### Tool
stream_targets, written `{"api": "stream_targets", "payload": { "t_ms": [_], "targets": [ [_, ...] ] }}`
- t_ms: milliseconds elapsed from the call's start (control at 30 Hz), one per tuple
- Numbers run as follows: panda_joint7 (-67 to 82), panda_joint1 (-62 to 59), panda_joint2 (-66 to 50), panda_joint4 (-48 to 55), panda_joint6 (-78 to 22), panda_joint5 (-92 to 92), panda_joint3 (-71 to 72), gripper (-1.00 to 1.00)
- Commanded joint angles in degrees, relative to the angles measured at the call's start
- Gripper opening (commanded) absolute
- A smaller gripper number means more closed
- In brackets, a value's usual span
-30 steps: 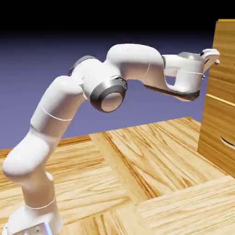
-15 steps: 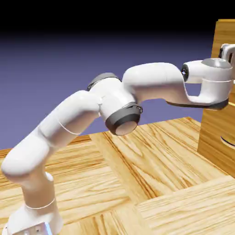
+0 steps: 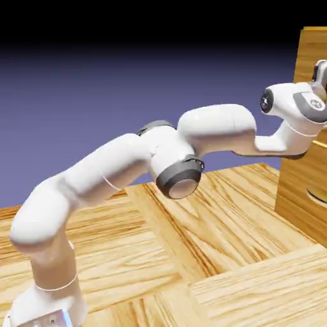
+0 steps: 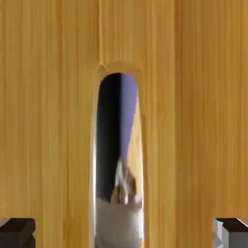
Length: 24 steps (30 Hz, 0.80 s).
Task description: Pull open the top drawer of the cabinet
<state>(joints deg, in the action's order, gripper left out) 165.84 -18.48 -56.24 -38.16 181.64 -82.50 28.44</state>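
Top drawer point(image 3: 311, 60): golden-brown wood grain, upper right of the exterior view, uppermost in the cabinet point(image 3: 300, 185) and apparently shut; its silver handle point(image 4: 117, 169) runs down the centre of the hand view, mirror-bright. Likely rigid and sliding straight out on runners; the polished bar looks slippery, so take hold squarely across its middle. Gripper point(image 4: 124, 231): fingertips spread wide at the bottom corners, straddling the handle, clear of it on both sides, pinching nothing.
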Motion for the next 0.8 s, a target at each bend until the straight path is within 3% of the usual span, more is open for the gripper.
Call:
{"api": "stream_targets", "payload": {
  "t_ms": [0,433,767],
  "targets": [
    [0.0,0.0,0.0,0.0,0.0,0.0,0.0,-1.00],
    [-10.4,8.9,6.1,-5.0,7.6,11.6,-27.0,-1.00],
    [-34.1,12.7,7.7,-3.2,10.5,-3.6,-38.0,-1.00]
  ]
}}
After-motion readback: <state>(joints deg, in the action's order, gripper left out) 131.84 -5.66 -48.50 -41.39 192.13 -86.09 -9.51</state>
